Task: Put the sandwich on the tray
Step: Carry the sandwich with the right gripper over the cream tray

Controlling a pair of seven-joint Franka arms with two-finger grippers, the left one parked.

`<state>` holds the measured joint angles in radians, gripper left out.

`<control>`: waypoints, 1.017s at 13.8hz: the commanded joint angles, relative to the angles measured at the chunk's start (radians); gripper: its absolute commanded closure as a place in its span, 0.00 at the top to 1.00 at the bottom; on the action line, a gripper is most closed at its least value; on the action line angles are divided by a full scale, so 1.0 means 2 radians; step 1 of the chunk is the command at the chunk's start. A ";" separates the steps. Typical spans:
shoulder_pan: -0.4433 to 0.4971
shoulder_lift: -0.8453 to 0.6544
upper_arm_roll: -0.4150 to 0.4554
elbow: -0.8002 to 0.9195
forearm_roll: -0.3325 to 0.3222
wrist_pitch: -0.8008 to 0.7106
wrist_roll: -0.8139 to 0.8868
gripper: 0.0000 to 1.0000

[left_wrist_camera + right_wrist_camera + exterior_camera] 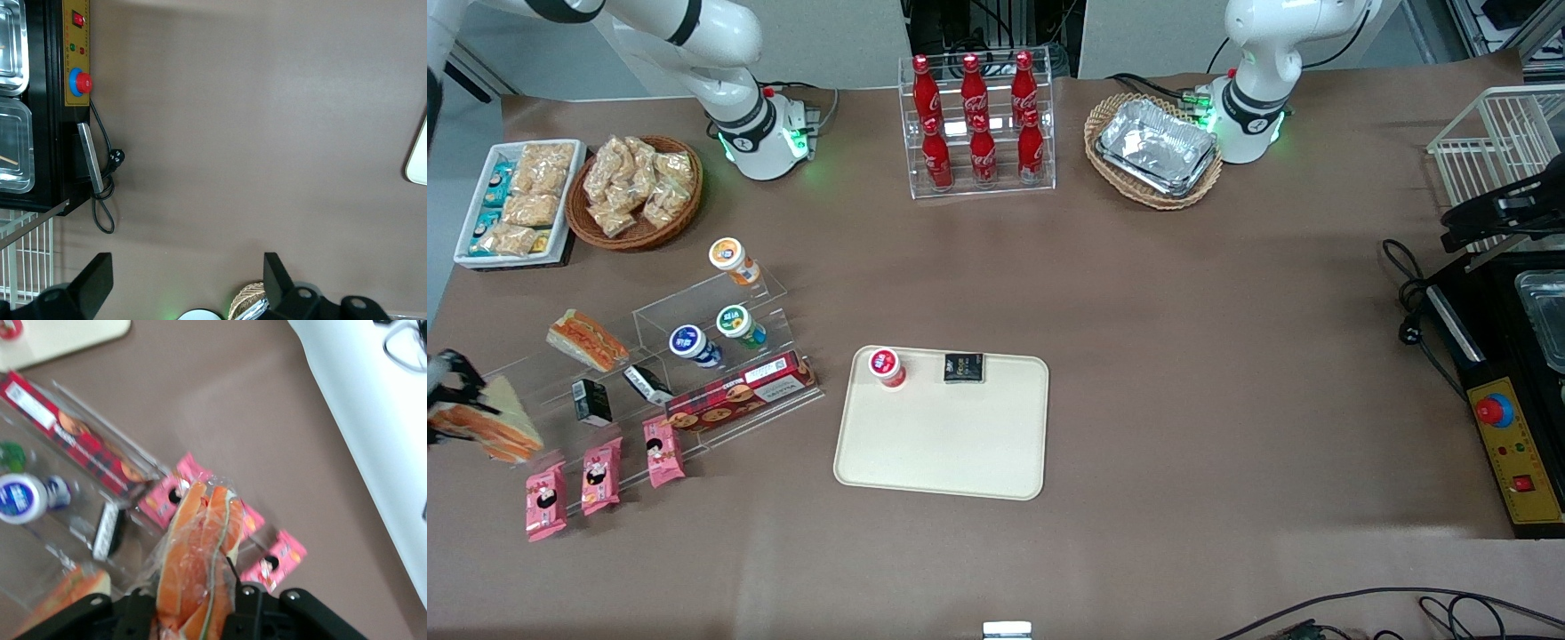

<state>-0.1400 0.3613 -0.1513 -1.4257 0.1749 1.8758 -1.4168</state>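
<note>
The sandwich is hanging in the gripper above the working arm's end of the table, over the end of the clear display steps. In the front view its long axis is running slantwise, one end by the gripper and the other pointing nearer to the front camera and toward the tray. In the right wrist view the sandwich is standing on edge, its orange, white and green layers running lengthwise away from the gripper.

The gripper is gripping the wrapped sandwich at one end, its black fingers pressing in on both sides and parted only by the sandwich's thickness.

Under and beside the sandwich three pink snack packs are lying in a row, nearer to the front camera than the steps. A second, wedge-shaped sandwich is sitting on the steps, with small black boxes, a long red biscuit box and three little cups.

The tray is lying flat well apart from the sandwich, toward the table's middle. A red-lidded cup and a small black packet are standing along its edge farthest from the front camera.
</note>
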 commanded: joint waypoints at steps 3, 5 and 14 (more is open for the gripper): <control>0.108 -0.003 0.004 0.006 0.006 -0.007 0.097 0.18; 0.147 0.000 0.003 0.006 0.006 0.000 0.133 0.18; 0.280 0.087 0.001 0.006 0.005 0.123 0.197 0.18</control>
<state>0.3585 0.4682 -0.1362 -1.4324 0.1755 2.0456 -1.0368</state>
